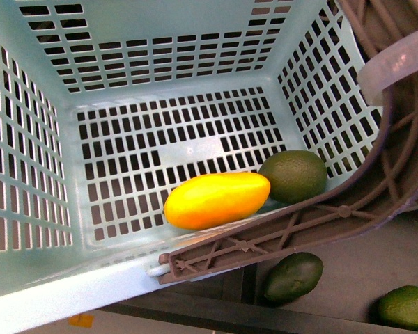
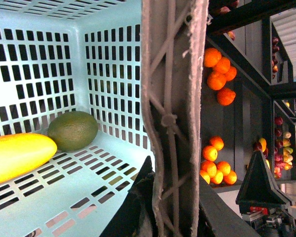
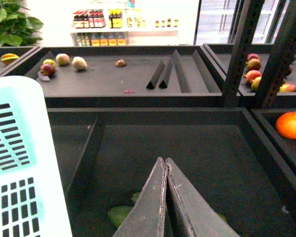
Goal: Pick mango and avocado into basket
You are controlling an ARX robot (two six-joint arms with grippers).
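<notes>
The pale teal basket (image 1: pixel 28 174) fills the front view, seen from above. On its slotted floor lies the yellow-orange mango (image 1: pixel 217 200), and the dark green avocado (image 1: pixel 292 176) touches its tapered end. The left wrist view shows the mango (image 2: pixel 17 155) and the avocado (image 2: pixel 73 130) in the same corner. My left gripper (image 2: pixel 170 190) is shut on the basket's brown lattice handle (image 2: pixel 170 74). My right gripper (image 3: pixel 165 160) is shut on nothing, hovering over a dark bin beside the basket's wall (image 3: pixel 15 163). Neither gripper shows in the front view.
Two more green fruits (image 1: pixel 293 276) (image 1: pixel 405 307) lie in the dark bin below the basket. Green fruit (image 3: pixel 119 215) also shows under my right gripper. Oranges (image 2: pixel 219 74) sit on dark shelves, and an orange (image 3: pixel 291 124) lies in a neighbouring bin. Dividers (image 3: pixel 160 74) and posts (image 3: pixel 239 49) stand behind.
</notes>
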